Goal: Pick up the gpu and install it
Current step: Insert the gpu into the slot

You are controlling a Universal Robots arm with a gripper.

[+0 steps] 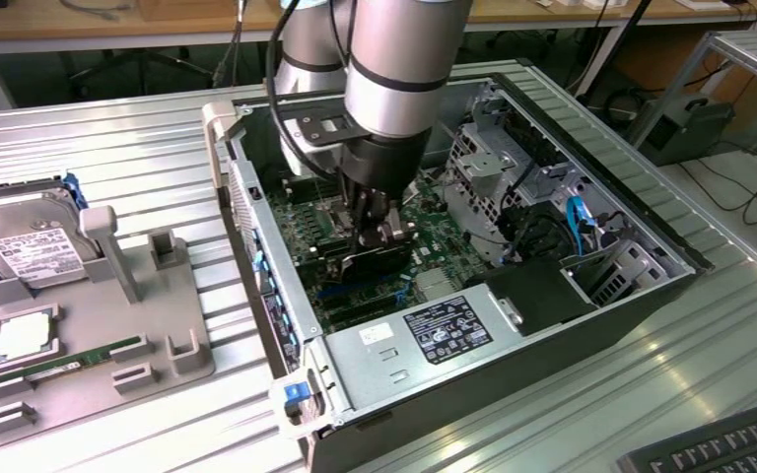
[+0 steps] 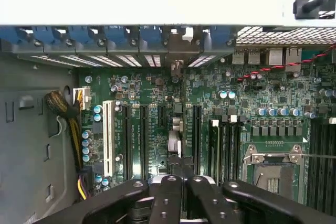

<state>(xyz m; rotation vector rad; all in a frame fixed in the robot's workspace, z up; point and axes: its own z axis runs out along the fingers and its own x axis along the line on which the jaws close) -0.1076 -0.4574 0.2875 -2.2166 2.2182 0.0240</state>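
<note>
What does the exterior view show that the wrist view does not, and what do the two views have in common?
Exterior view alone: the gray holder beside the computer case, carrying the silver hard drive and the green memory stick; also the arm reaching down into the case.

Wrist view alone: the white expansion slot, the empty processor socket and the yellow and black cable bundle.

Both: the green motherboard inside the case, and the gripper shut just above it, over the gpu, which stands on edge among the slots.
</note>
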